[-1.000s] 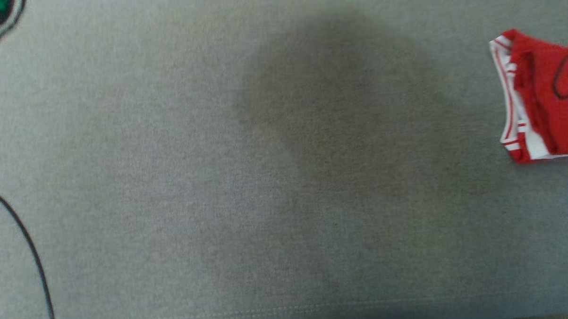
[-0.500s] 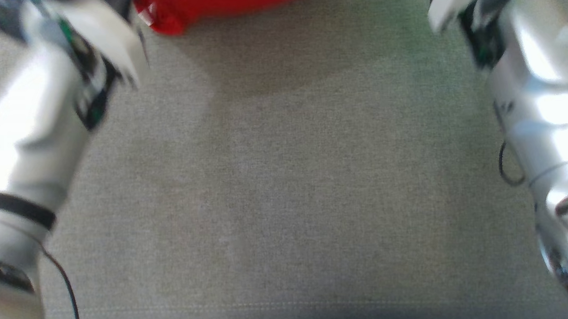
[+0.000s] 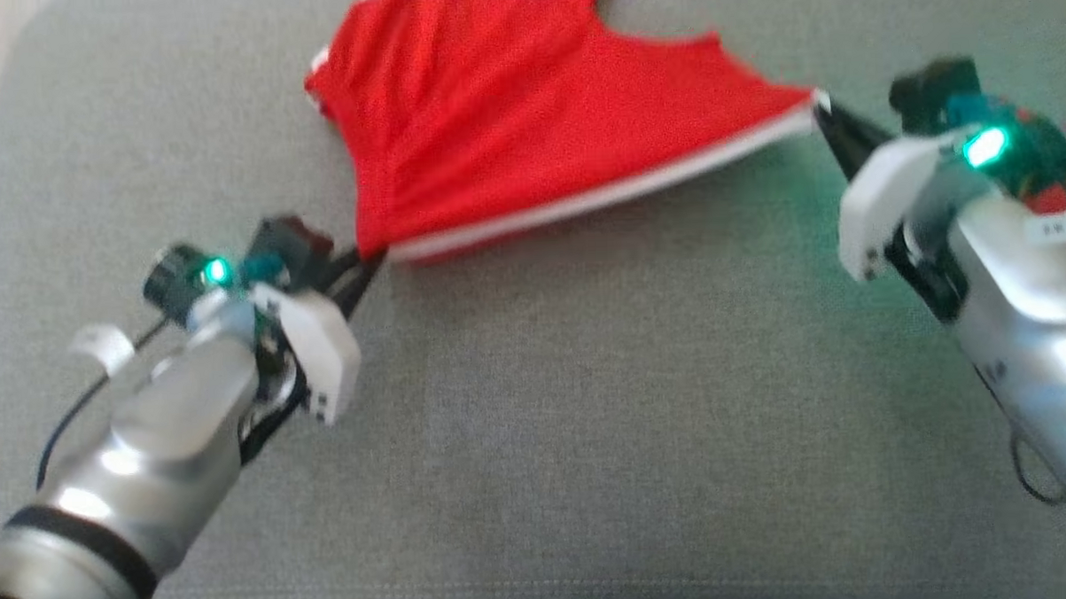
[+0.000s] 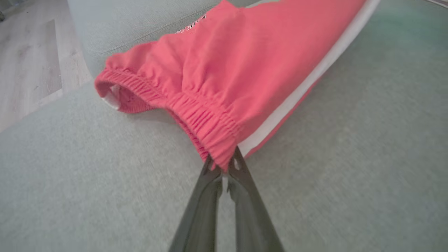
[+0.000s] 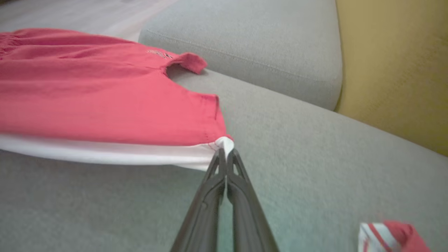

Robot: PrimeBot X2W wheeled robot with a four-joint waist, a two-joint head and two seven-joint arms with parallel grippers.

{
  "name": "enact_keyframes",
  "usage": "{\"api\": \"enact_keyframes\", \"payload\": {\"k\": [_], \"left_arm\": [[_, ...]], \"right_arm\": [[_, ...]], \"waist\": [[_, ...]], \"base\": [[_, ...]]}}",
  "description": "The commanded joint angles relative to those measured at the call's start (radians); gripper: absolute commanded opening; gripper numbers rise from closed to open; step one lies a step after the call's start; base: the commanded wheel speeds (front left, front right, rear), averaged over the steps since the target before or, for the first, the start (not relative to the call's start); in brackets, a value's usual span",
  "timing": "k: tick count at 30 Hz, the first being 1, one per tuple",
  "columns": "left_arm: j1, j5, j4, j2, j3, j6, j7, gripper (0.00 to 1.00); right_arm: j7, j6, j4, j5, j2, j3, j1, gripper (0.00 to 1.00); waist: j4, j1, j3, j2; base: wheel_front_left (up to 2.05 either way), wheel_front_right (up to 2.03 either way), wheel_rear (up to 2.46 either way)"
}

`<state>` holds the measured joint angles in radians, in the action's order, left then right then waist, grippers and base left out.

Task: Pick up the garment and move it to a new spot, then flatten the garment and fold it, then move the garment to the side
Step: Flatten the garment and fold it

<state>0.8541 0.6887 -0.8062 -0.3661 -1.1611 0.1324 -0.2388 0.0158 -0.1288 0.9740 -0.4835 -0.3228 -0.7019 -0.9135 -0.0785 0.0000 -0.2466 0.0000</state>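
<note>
Quick status from my remote seat: the pair of red fabric shorts (image 3: 509, 114) with the white side stripe is lying on the grey woven sofa cushion (image 3: 590, 404), up near the far edge in the head view, and it's pulled taut between both arms

The left end effector (image 3: 376, 256) is clamped on the corner of the gathered elastic waistband. In the left wrist view the two dark fingers (image 4: 203, 203) come together right at the bunched red fabric, just beside where the white stripe ends. The waistband curls open away to that view's left, and beyond the cushion edge there's pale wooden floor (image 4: 31, 63)

The right end effector (image 3: 819, 108) is pinched tight on the opposite corner, at the leg hem where the white stripe finishes. In the right wrist view the tips meet on that little white corner (image 5: 224, 142). The striped edge runs in a straight line between the two grips, and the rest of the shorts lies fairly flat on the cushion behind it

Also on the cushion: a second, smaller red-and-white striped piece of cloth (image 5: 392, 238) sits near the right arm, apart from the shorts. Behind it all there's another grey cushion (image 5: 245, 42) and a yellow surface (image 5: 392, 70)
</note>
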Motion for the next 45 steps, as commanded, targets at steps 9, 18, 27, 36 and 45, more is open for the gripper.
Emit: {"api": "enact_keyframes", "payload": {"k": [9, 18, 27, 36, 45], "left_arm": [[-0.084, 0.059, 0.119, -0.096, -0.066, -0.002, 0.028, 0.0], [-0.179, 0.077, 0.246, -0.138, -0.085, -0.013, 0.076, 0.0], [-0.285, 0.112, 0.488, -0.202, -0.098, -0.043, 0.17, 0.0], [-0.349, 0.163, 0.731, -0.267, -0.101, -0.077, 0.264, 0.0], [-0.294, 0.181, 0.779, -0.269, -0.01, -0.139, 0.214, 0.0]], "right_arm": [[-0.138, -0.002, -0.228, -0.247, -0.218, -0.219, 0.142, 0.0], [-0.237, -0.002, -0.38, -0.384, -0.371, -0.335, 0.215, 0.0], [-0.336, -0.002, -0.532, -0.503, -0.522, -0.412, 0.253, 0.0], [-0.505, -0.002, -0.683, -0.591, -0.673, -0.428, 0.275, 0.0], [-0.479, -0.002, -0.723, -0.539, -0.648, -0.318, 0.16, 0.0]], "waist": [[0.01, 0.0, 0.152, 0.0], [0.022, 0.0, 0.226, 0.0], [0.036, 0.0, 0.271, 0.0], [0.036, 0.0, 0.278, 0.0], [-0.027, 0.0, 0.194, 0.0]], "base": [[0.0, 0.0, 0.0], [0.0, 0.0, 0.0], [0.0, 0.0, 0.0], [0.0, 0.0, 0.0], [0.0, 0.0, 0.0]]}}
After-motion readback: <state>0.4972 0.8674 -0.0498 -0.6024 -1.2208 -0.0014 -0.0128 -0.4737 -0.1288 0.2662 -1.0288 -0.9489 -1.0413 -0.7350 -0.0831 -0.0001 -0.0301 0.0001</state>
